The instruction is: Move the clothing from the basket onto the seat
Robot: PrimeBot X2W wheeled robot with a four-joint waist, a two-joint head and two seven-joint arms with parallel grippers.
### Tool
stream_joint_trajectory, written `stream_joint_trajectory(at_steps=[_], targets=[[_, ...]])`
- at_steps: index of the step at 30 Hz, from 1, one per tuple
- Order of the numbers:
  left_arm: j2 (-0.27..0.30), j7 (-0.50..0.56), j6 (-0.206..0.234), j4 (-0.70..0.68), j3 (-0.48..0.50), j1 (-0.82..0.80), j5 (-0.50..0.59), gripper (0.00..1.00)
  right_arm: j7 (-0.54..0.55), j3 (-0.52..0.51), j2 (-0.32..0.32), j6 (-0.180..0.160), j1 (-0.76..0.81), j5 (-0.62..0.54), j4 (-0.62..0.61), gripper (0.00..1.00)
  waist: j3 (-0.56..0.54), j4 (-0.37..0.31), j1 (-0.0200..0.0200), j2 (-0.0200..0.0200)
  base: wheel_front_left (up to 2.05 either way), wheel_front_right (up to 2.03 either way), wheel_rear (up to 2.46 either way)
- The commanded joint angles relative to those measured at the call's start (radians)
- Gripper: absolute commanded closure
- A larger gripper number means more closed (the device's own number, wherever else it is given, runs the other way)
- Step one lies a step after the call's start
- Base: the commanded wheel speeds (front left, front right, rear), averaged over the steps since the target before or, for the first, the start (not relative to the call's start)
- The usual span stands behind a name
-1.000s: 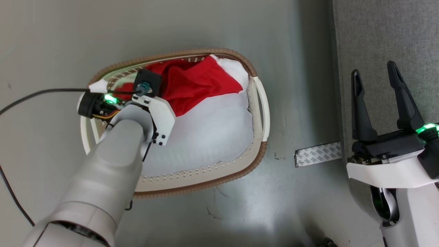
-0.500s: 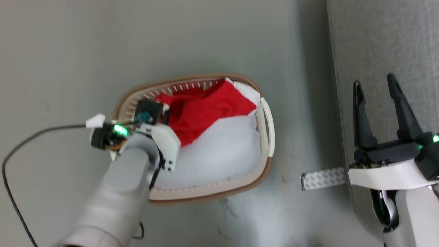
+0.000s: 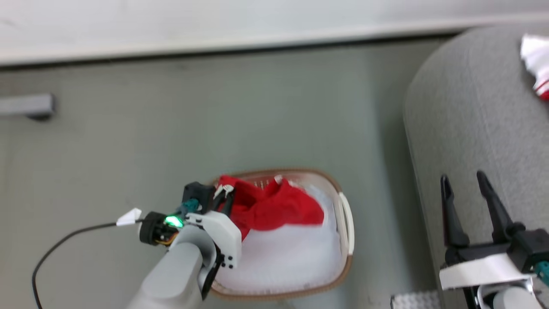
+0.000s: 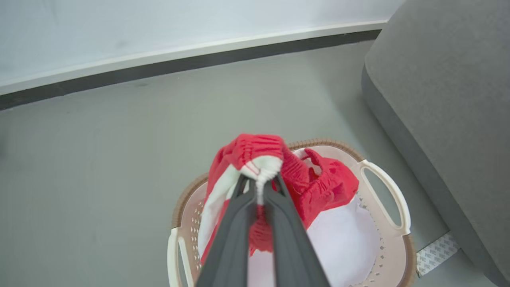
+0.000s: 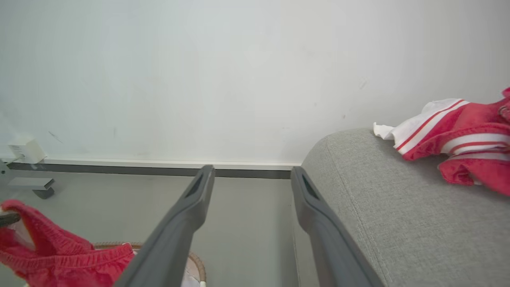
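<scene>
Right gripper (image 3: 462,177) hangs with fingers apart at the edge of the seat (image 3: 472,107), while the left gripper (image 4: 258,184), clamped on red clothing (image 4: 255,153), has raised it above the basket (image 4: 382,187) since a second ago, and another garment (image 5: 458,135) lies farther along the seat.

Pinches a bunched red garment (image 3: 274,209) in the left gripper (image 3: 226,195) over the basket's (image 3: 348,231) far left rim, with cloth trailing onto the white pad (image 3: 287,257) inside. Holds the right gripper (image 3: 462,177) spread wide over the grey seat (image 3: 472,120), well apart from another red-and-white garment (image 3: 536,60) at its far right
</scene>
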Motion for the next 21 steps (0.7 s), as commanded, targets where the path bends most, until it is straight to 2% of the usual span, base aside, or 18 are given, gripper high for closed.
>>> stream_joint_trajectory(at_steps=[1,12,21], targets=[[0.002,-0.001,0.007,-0.007,-0.001,0.021,-0.008,1.00,0.000,-0.005,-0.001,-0.003,0.022,0.003,0.004,0.00,-0.116,0.041,0.0003,0.0000,0.00,0.00,0.00],[0.005,0.001,0.039,-0.166,0.004,0.097,-0.039,1.00,0.000,-0.012,-0.001,-0.003,0.131,0.003,0.036,0.00,-0.307,0.062,0.0003,0.0000,0.00,0.00,0.00],[0.034,0.049,0.064,-0.328,0.006,0.142,-0.057,1.00,0.000,-0.020,-0.001,-0.003,0.195,-0.012,0.048,0.00,-0.404,0.069,0.0003,0.0000,0.00,0.00,0.00]])
